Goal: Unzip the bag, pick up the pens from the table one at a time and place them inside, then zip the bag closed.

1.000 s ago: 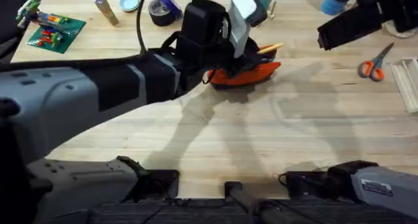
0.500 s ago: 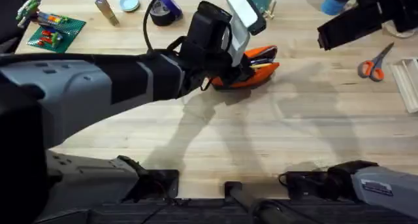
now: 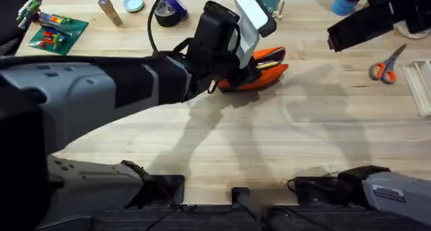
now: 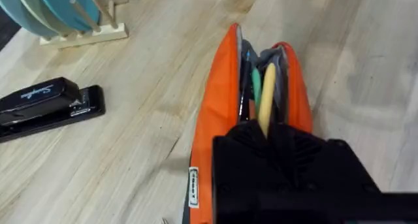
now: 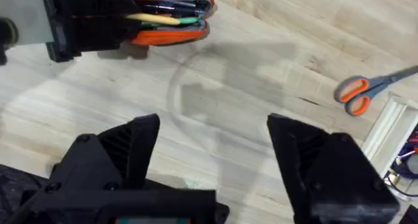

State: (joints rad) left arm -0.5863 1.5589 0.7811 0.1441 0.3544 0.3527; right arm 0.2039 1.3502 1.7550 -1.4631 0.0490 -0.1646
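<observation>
The left gripper (image 3: pixel 250 61) is over the open bag (image 4: pixel 222 113), jaws holding a yellow pen (image 4: pixel 266 100); the right gripper's (image 5: pixel 212 145) jaws are wide.

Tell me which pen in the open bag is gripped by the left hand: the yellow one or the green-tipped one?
The yellow pen: it runs straight into the left hand. The green-tipped pen lies beside it inside the bag.

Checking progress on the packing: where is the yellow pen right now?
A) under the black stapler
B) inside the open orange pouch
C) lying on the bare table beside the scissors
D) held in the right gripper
B: in the left wrist view the yellow pen lies inside the unzipped orange pouch, under the left gripper.
</observation>
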